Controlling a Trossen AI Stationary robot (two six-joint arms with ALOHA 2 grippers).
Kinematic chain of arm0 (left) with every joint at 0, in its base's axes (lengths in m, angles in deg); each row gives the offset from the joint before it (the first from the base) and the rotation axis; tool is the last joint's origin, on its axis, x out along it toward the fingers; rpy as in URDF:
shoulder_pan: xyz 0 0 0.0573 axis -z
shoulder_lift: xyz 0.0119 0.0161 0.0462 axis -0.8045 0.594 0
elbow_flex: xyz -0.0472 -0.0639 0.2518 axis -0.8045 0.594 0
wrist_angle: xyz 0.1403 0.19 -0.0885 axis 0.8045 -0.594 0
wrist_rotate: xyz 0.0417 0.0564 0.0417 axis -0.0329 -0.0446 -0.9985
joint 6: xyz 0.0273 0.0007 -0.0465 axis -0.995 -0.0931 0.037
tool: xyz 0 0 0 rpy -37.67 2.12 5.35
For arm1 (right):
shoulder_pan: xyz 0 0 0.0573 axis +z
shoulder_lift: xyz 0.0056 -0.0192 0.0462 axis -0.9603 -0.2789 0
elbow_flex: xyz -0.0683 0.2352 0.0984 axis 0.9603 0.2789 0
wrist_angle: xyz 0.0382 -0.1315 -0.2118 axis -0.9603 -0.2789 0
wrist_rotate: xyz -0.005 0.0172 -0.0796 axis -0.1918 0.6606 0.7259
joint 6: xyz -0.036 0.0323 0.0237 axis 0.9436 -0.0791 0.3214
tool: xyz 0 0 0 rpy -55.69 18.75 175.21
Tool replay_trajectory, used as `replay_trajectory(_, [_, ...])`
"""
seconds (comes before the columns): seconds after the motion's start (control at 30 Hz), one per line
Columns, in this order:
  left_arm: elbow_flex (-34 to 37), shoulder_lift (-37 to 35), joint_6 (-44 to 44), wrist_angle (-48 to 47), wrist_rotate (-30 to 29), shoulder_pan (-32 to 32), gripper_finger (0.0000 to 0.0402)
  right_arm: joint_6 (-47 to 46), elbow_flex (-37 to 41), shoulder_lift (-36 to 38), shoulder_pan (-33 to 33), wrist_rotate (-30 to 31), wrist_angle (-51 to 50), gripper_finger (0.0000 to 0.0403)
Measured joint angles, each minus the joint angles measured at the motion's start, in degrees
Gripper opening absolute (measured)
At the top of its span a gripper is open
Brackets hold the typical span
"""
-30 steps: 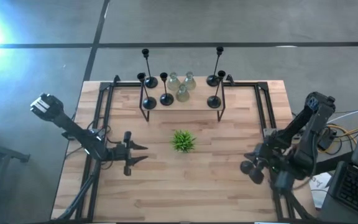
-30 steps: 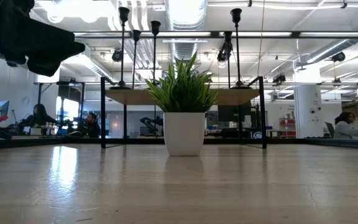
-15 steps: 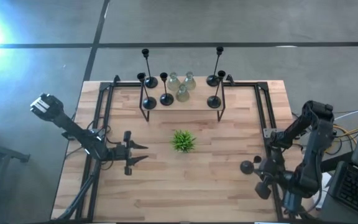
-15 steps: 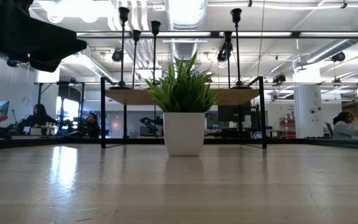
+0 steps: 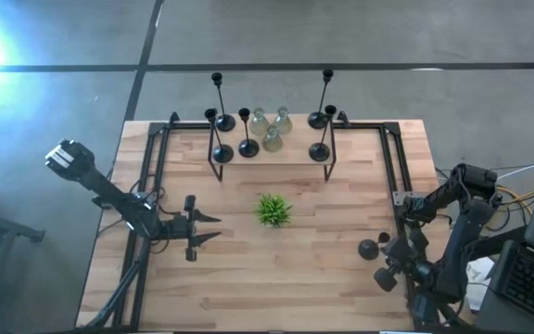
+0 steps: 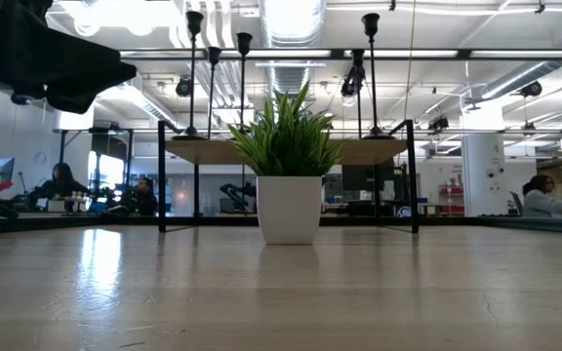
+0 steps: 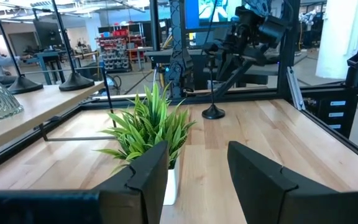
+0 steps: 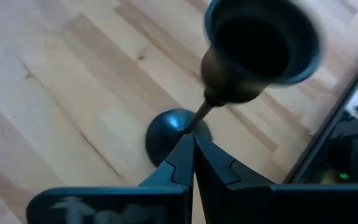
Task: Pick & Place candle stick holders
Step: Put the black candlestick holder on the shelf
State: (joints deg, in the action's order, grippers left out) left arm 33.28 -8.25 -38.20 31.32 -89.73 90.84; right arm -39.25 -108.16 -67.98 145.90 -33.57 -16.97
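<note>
Right of the plant [image 5: 273, 211], the right claw [image 8: 193, 144] (fingers pressed together) sits beside an upright black candle stick holder [image 8: 232, 74], stem vertical.

Green spiky plant [image 6: 283, 132] in a white pot [image 6: 288, 209] sits mid-table on the wood tabletop [image 6: 281, 292]. Behind it, a raised wooden shelf [image 6: 379, 151] on black legs carries black candle stick holders [image 6: 194, 68]; thin stems run up to small cups near the ceiling line, two taller ones left of the plant, one right. Dark arm part [image 6: 42, 58] hangs in the upper left corner, blurred, gripper not discernible. People sit at desks in the room behind, both far left and far right.
</note>
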Motion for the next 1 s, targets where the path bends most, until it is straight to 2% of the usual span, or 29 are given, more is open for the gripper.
replay_trajectory(0.2, [0.00,0.00,0.06,-0.13,0.00,-0.02,0.0170,-0.04,3.36,1.54,0.02,-0.30,4.27,0.0017])
replay_trajectory(0.33, [0.00,0.00,0.37,-0.44,0.02,-0.04,0.0170,0.09,6.20,3.45,0.00,0.26,5.89,0.0048])
replay_trajectory(0.47, [0.00,0.00,0.39,-0.44,0.00,-0.04,0.0170,0.17,8.04,3.94,0.01,4.51,6.83,0.0082])
replay_trajectory(0.63, [0.02,0.00,0.39,-0.44,0.02,-0.04,0.0170,0.25,10.70,3.90,-0.97,6.07,8.79,0.0099])
replay_trajectory(0.73, [0.01,0.00,0.37,-0.44,0.00,-0.04,0.0170,0.20,11.98,3.90,-1.36,6.13,9.36,0.0092])
replay_trajectory(0.9, [0.01,0.00,0.37,-0.43,-0.01,-0.06,0.0170,0.81,12.19,3.91,-1.67,6.38,10.09,0.0022])
replay_trajectory(1.0, [0.01,0.00,0.35,-0.42,-0.03,-0.09,0.0170,0.94,11.12,3.92,-2.54,8.69,9.97,0.0014])
